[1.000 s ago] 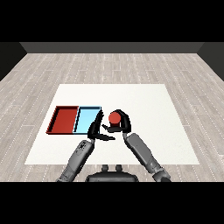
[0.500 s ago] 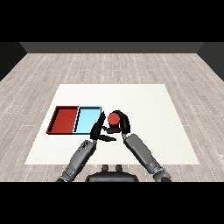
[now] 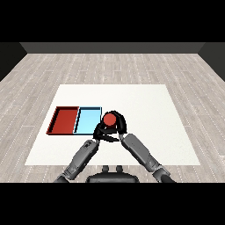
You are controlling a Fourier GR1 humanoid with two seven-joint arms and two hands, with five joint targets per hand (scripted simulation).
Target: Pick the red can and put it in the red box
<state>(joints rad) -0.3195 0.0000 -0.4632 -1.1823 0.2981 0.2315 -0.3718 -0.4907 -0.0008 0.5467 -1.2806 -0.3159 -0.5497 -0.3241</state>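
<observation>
the right hand (image 3: 117, 126) is curled round the red can (image 3: 109, 119), holding it upright just off the light blue tray's (image 3: 88, 118) near right corner. the left hand (image 3: 100, 132) sits just beside it, fingers relaxed. the red tray (image 3: 65, 120) lies leftward, beyond the blue one, toward the table's (image 3: 145, 105) left edge.

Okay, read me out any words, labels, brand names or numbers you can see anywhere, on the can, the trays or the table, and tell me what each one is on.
None: no text can be read anywhere.
Red can: plain red top, no label showing; the right robot hand curls round its side.
Red tray: no markings.
Light blue tray: no markings.
White table: no signs or numbers.
</observation>
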